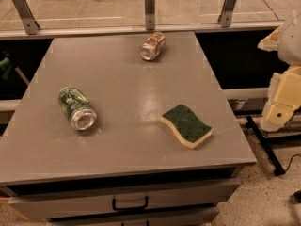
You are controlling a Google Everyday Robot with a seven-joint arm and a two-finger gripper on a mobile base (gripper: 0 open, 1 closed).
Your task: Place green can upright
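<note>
1. The green can (76, 107) lies on its side on the left part of the grey table (127, 154), with one silver end turned toward the front edge. It is not yet upright.
2. It looks like a small aluminium drink can. I'd judge it light, thin-walled and easy to dent, smooth enough to slip, and ready to roll since it rests on its curved side.
3. The best hold would likely be across the middle of the labelled body, squeezing gently. The rims at the ends give poor purchase and make tipping it up awkward.
4. A green-topped sponge (186, 125) lies well apart to its right, near the front right of the table.
5. A brown-orange can (153, 45), also on its side, sits near the far edge, well away.
6. The gripper (278, 111) hangs off the table's right side, raised beyond the edge and far from the can. It is wide open, and it seems to carry nothing.
7. A drawer with a dark handle (130, 205) sits below the tabletop.
</note>
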